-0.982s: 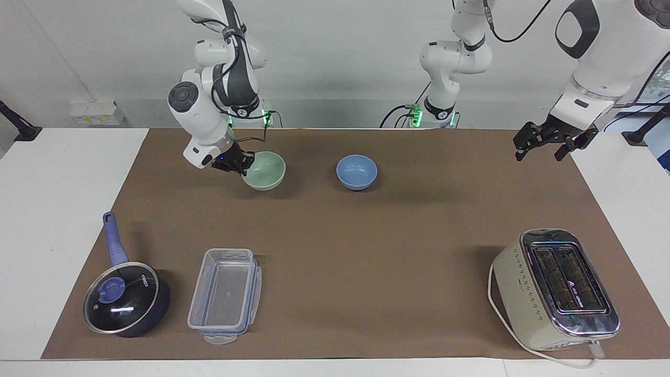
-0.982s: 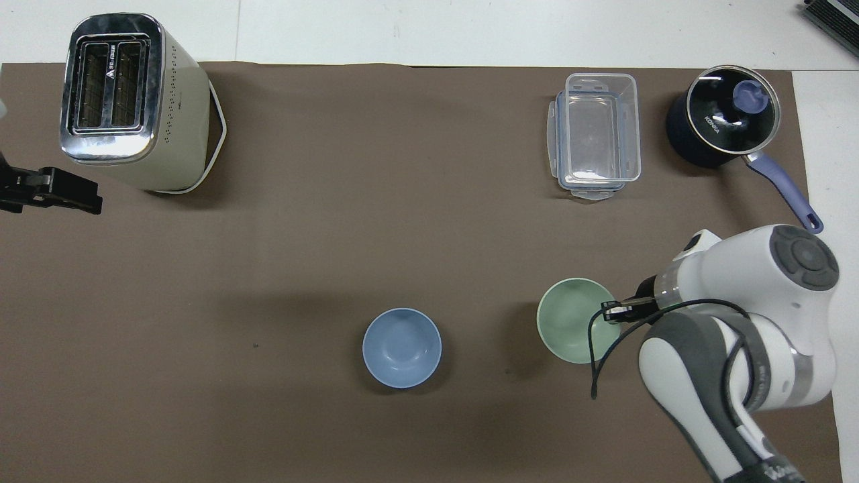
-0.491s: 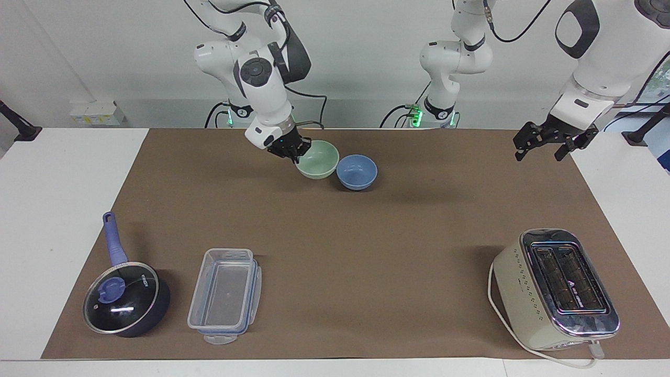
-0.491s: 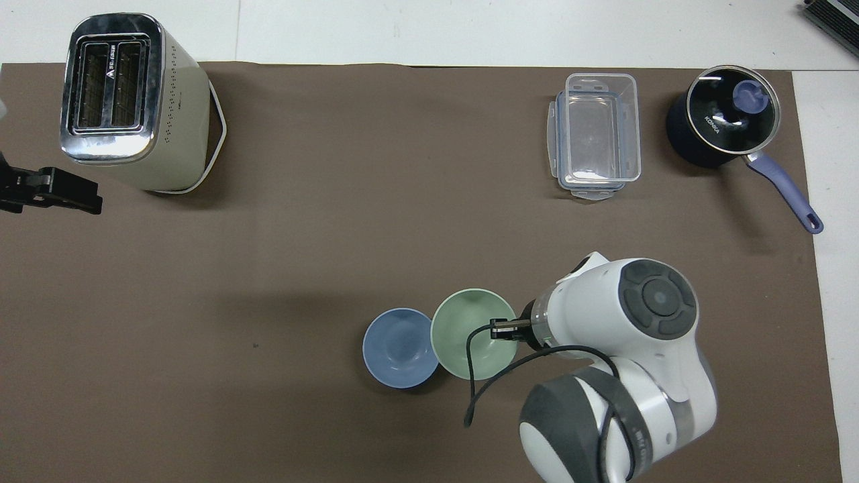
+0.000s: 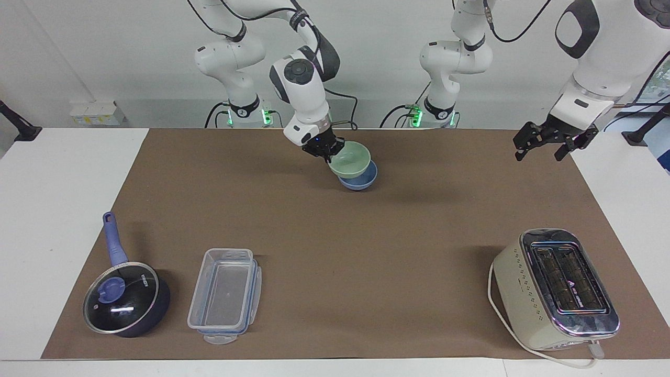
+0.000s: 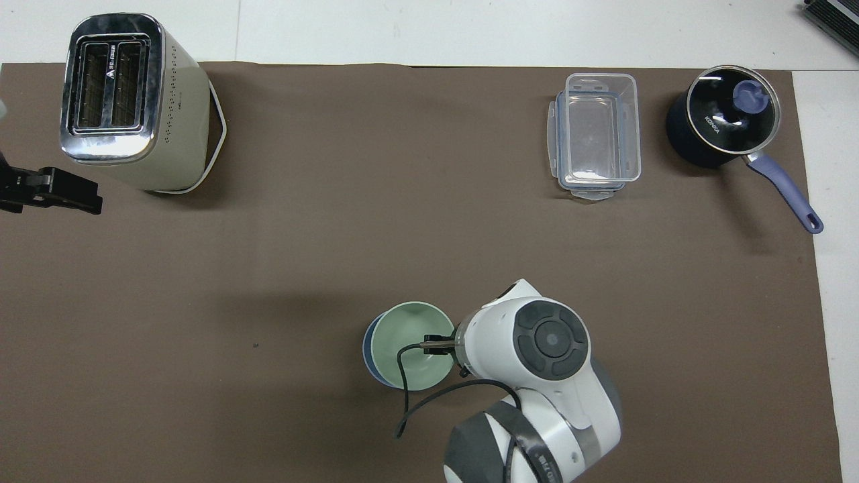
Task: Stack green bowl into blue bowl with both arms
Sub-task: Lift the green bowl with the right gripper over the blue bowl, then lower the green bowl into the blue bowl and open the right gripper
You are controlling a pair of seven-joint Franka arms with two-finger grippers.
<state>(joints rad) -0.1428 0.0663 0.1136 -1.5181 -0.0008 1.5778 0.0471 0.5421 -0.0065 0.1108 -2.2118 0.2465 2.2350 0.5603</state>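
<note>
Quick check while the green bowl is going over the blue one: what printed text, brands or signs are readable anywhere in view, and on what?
"KONKA": on the glass lid of the dark blue saucepan.
Toaster: a triangle logo and a short line of lettering between the slots, too small to read.
Green bowl, blue bowl, clear container: no text visible.

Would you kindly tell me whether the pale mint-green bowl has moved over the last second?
Yes. The pale mint-green bowl, held by the right hand, travelled toward the left arm's end and is now over the periwinkle-blue bowl.
</note>
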